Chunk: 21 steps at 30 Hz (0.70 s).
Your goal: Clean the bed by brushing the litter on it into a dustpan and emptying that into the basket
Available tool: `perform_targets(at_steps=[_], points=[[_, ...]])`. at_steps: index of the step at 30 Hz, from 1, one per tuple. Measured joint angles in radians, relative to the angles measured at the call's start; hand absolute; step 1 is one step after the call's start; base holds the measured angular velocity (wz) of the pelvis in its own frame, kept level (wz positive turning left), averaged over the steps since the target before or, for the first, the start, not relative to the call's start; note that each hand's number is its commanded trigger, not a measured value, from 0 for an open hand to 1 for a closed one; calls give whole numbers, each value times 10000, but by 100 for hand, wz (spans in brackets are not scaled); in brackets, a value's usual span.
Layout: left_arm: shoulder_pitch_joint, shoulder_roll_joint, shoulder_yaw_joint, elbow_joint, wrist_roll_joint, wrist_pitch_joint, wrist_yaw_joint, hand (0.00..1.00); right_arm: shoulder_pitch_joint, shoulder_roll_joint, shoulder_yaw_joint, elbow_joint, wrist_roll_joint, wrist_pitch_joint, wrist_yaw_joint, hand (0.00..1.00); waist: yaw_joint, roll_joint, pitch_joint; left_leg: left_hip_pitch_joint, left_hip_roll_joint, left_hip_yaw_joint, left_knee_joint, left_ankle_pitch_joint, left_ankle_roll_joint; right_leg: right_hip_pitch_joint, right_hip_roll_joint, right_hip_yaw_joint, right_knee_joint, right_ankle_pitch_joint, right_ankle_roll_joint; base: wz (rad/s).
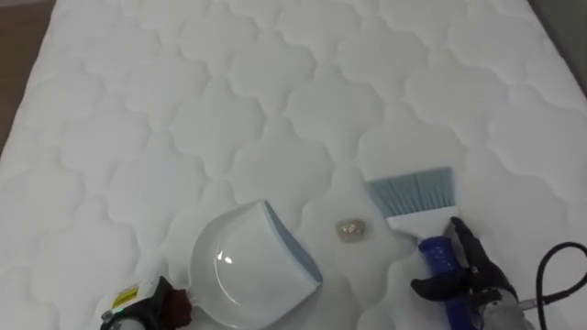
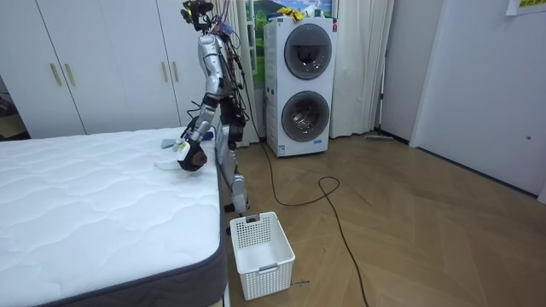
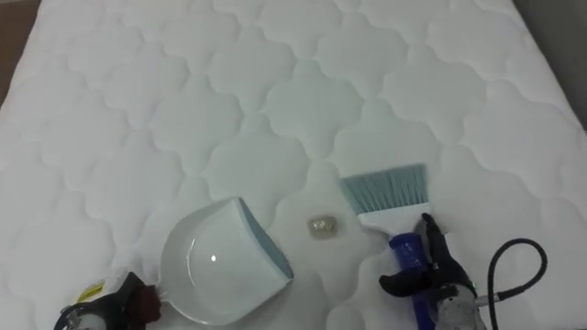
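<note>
while the right hand (image 1: 463, 275) is holding its open fingers (image 1: 431, 287) round the blue handle of the brush (image 1: 417, 194), the left hand (image 1: 151, 307) is meeting the dustpan (image 1: 243, 266) at its rear; its grip cannot be told. one small pale crumb (image 1: 349, 228) is lying unswept on the bed (image 1: 229, 92), between bristles and pan mouth, so the sweep is judged as remaining. the bed's quilted white surface is otherwise looking spotless.

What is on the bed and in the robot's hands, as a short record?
Surface: white quilted mattress
Left hand: holds white plastic dustpan with grey-blue lip
Right hand: open around small brush with blue handle and pale blue bristles
Litter: small crumpled beige scrap, between dustpan and bristles, touching neither
Floor: white slatted plastic basket beside bed
</note>
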Motion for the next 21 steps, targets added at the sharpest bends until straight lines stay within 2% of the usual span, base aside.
perform_targets(at_steps=[5, 8, 17, 18, 19, 21], points=[[-29, 0, 12, 73, -2, -5, 35, 100, 10, 113, -4, 64, -77, 2, -81, 0, -24, -124, 44, -15, 1, 15, 6, 0, 1, -24, -6, 17, 6, -4, 3, 0], [-30, 29, 11, 73, 4, -12, 35, 100, 104, 87, -2, 72, -77, -5, -88, 0, -38, -180, 30, -55, 1, 14, 16, -1, 2, -24, -10, -12, -40, 2, 12, 0], [-105, 31, -152, 75, -1, -13, 216, 100, 254, 87, 35, 72, -27, -157, -311, 0, -126, -179, 31, -201, 13, 33, 58, -2, 4, -120, -24, -63, -64, 6, 17, 2], [-132, 27, -198, 73, 0, -21, 281, 100, 255, 89, 38, 63, -39, -179, -384, 39, -126, -170, 29, -269, 15, 38, 75, -1, 6, -188, -21, -62, -52, 6, 17, 0], [-173, 27, -198, 73, 10, -26, 304, 100, 256, 90, 39, 63, -93, -185, -433, 100, -123, -168, 30, -324, 14, 34, 83, 1, 8, -229, -18, -67, -37, 6, 15, 0], [-195, 27, -197, 73, 14, -26, 331, 100, 256, 90, 39, 63, -154, -189, -520, 100, -118, -167, 30, -371, 13, 33, 82, 0, 8, -276, -18, -68, -26, 8, 14, 0]])
